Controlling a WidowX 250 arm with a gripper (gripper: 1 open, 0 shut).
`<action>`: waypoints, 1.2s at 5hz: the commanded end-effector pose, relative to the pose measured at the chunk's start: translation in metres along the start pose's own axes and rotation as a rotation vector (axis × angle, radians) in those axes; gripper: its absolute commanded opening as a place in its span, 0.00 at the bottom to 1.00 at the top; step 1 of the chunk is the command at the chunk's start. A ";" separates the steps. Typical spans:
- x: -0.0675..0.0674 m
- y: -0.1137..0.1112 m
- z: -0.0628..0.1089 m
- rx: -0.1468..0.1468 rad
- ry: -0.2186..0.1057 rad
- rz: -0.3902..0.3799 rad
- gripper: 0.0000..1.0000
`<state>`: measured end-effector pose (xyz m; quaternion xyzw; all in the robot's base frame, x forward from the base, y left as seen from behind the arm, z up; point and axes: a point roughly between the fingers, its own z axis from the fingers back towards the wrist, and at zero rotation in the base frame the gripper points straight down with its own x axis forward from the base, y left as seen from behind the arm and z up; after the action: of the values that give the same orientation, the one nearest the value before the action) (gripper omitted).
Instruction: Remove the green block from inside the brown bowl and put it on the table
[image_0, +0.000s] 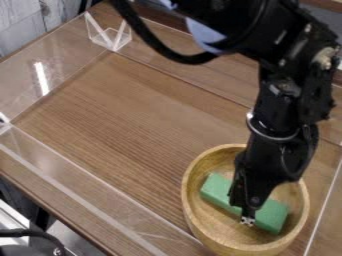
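Note:
The brown bowl (191, 196) sits on the table (120, 110) at the near right. Inside it the green block (217, 188) lies flat, its left end and right end showing on either side of the fingers. My gripper (246, 208) points straight down into the bowl, its fingers over the middle of the block, which rests on the bowl's bottom. The black arm hides the far part of the bowl and the block's centre.
Low clear acrylic walls (40, 75) edge the table on the left and front. A small clear folded stand (107, 30) sits at the back left. Bare wood stretches left of the bowl. The bowl lies close to the table's near right edge.

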<state>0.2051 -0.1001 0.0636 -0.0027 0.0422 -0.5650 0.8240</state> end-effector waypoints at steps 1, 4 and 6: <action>-0.002 0.002 0.013 0.030 -0.043 0.041 0.00; -0.006 0.003 0.014 0.022 -0.062 0.085 1.00; -0.006 0.005 0.012 0.023 -0.075 0.081 1.00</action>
<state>0.2035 -0.0943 0.0626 -0.0171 0.0346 -0.5341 0.8445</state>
